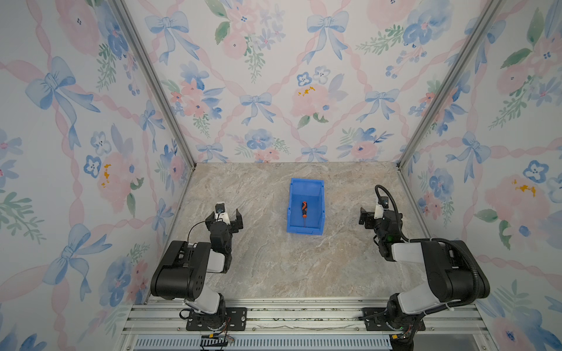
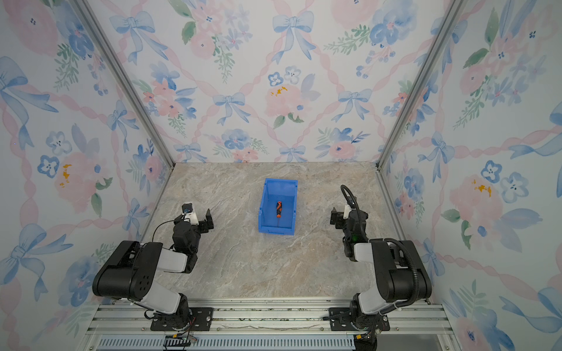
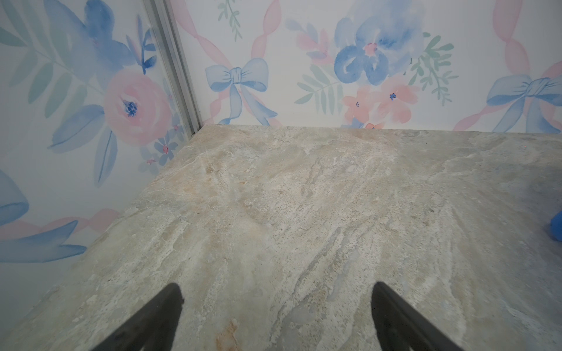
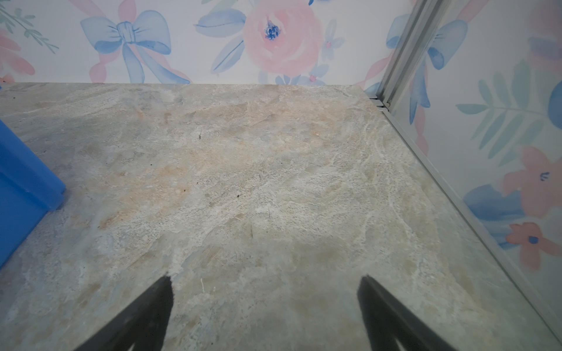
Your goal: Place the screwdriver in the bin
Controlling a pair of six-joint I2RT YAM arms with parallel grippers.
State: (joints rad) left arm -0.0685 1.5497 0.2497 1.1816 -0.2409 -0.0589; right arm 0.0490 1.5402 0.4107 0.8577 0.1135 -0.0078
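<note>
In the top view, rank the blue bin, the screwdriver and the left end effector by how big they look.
1. blue bin
2. left end effector, clearly smaller
3. screwdriver, slimmest, lying inside the bin

Only the bin point(image 1: 307, 181) stands in my way, mid-table with tall walls left, right and far, while bare table point(image 1: 258, 267) lies open all around it.
</note>
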